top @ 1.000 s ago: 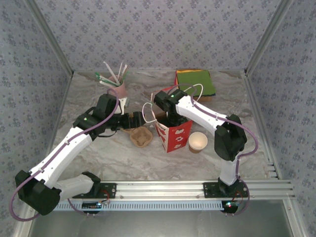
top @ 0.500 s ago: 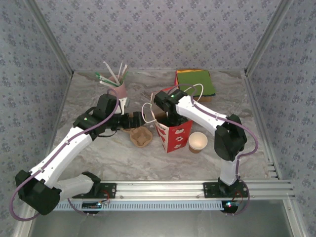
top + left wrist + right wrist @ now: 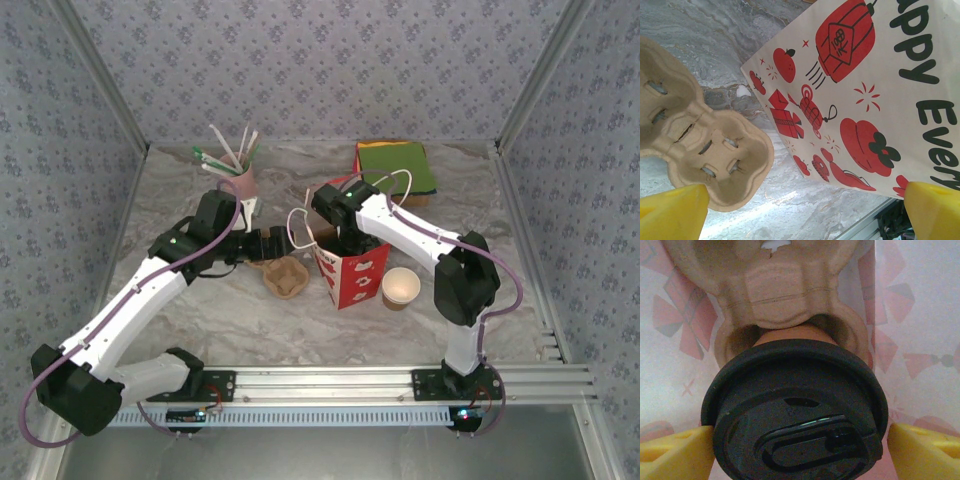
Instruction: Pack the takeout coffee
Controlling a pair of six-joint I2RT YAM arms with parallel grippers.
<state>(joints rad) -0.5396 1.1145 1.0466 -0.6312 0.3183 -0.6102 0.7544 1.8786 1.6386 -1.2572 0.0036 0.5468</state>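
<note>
Takeout coffee [image 3: 797, 415] inside paper bag [image 3: 350, 272]

Both arms have white link shells joined by chunky black joint housings. A thin mauve cable runs along the outside of each arm, looping free near the bases and elbows. A small green light glows on a black joint of the left arm and another on the right arm. The bases are black blocks bolted to a silver slotted rail. The fingertips [image 3: 672, 212] of each hand are bright yellow pads.
</note>
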